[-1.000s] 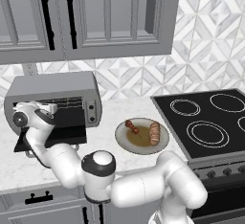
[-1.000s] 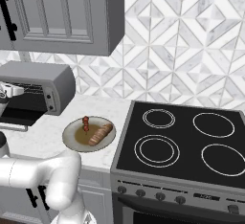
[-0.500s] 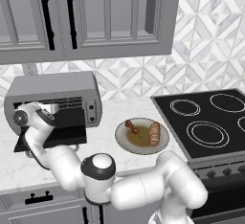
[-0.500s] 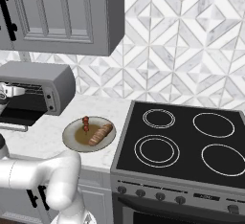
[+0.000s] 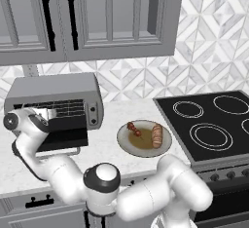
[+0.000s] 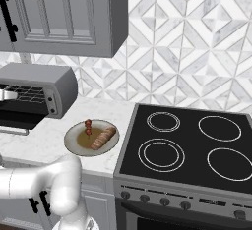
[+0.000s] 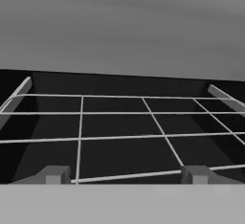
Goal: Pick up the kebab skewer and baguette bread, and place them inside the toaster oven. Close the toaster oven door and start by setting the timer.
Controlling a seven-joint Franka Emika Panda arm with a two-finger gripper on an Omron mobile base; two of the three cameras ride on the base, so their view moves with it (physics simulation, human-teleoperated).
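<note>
The grey toaster oven (image 5: 53, 89) (image 6: 44, 84) stands at the left of the counter with its dark glass door (image 5: 63, 139) dropped open. My gripper (image 5: 43, 114) (image 6: 9, 95) (image 7: 125, 175) is at the oven's mouth, open and holding nothing. In the hand view its two tips stand far apart just above the wire rack (image 7: 119, 137), facing the dark interior. On a round beige plate (image 5: 146, 148) (image 6: 74, 143), to the right of the oven, lie the kebab skewer (image 5: 134, 129) (image 6: 88, 127) and the tan baguette bread (image 5: 156, 134) (image 6: 102, 137), side by side.
A black stove top (image 5: 209, 124) (image 6: 187, 145) with several ring burners is right of the plate. Grey wall cabinets (image 5: 97, 17) hang above the oven. The oven's knob panel (image 5: 92, 115) is on its right side. The open door's bar handle (image 5: 58, 153) juts toward the counter's front edge.
The hand has edged slightly at the oven's mouth. The plate, skewer and baguette lie as before, and the door stays open.
</note>
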